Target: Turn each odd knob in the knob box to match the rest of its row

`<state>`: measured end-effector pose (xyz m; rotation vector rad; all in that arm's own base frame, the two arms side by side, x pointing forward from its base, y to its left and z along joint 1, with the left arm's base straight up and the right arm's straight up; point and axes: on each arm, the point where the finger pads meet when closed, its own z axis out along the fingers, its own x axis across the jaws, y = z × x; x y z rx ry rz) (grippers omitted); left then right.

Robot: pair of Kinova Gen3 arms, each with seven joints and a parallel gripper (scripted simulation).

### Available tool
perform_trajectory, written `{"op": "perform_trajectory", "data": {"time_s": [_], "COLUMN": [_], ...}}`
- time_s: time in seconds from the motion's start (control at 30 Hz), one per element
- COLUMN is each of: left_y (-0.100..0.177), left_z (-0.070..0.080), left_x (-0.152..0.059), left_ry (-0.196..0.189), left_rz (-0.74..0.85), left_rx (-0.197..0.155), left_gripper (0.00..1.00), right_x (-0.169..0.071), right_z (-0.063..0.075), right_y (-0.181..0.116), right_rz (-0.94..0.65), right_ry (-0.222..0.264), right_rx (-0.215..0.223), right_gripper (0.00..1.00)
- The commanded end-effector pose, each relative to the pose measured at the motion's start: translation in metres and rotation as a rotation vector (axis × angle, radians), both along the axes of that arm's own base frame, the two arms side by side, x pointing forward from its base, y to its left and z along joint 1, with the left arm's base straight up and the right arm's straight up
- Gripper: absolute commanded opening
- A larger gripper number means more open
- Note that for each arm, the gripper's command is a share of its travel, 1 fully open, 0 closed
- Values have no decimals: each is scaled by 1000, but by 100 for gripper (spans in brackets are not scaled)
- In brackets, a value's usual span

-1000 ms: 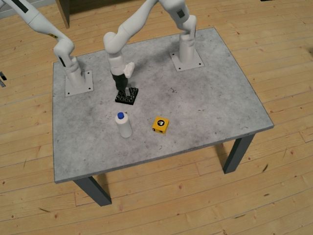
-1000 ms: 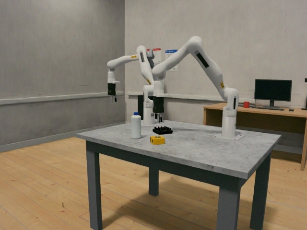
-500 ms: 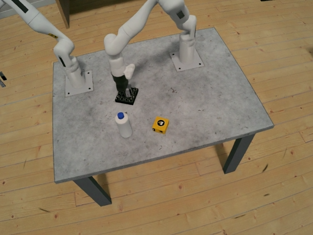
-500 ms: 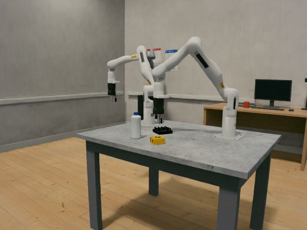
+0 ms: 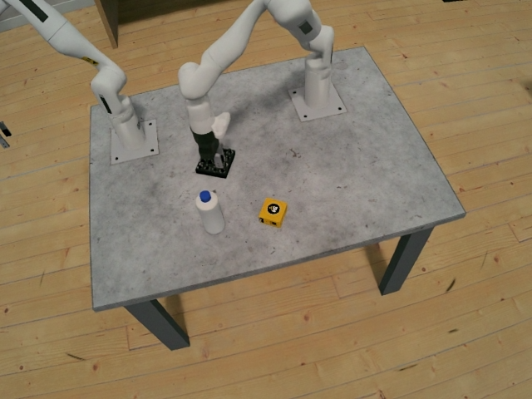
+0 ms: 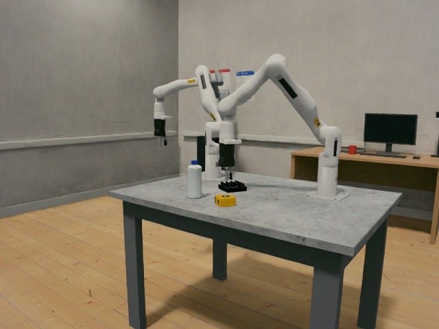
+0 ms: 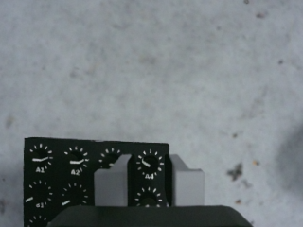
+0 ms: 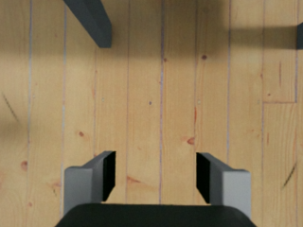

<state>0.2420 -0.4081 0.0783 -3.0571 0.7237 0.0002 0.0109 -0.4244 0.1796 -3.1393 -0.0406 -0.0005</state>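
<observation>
On the desk (image 5: pixel 343 180) (image 6: pixel 283 216), a white bottle (image 5: pixel 211 214) (image 6: pixel 194 180) stands at six o'clock from the knob box (image 5: pixel 210 171) (image 6: pixel 232 189) (image 7: pixel 62 172), a yellow block (image 5: pixel 273 212) (image 6: pixel 225 200) at four. The right jaws (image 5: pixel 4 135) (image 6: pixel 162 141) are wide open, beyond the desk. The left jaws (image 5: pixel 219 160) (image 6: pixel 228 177), partly open, are above knob A4 (image 7: pixel 151 163), whose line slants differently from A1 (image 7: pixel 40 158) and A2 (image 7: pixel 77 160).
</observation>
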Motion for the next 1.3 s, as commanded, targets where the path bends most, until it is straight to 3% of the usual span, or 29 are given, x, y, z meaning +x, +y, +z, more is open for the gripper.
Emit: {"op": "perform_trajectory", "data": {"time_s": [0.0, 0.37, 1.27], "left_y": [0, 0, 0], "left_z": [-2, -13, -16], "left_x": [0, 1, 1], "left_ry": [-1, -1, -1], "left_rz": [0, 0, 0], "left_rx": [-2, -2, -2], "left_gripper": [46, 46, 46], "right_x": [0, 0, 0], "right_z": [1, 1, 1], "right_y": [0, 0, 0], "right_rz": [0, 0, 0], "right_ry": [0, 0, 0], "right_rx": [-2, -2, -2], "right_gripper": [100, 100, 100]}}
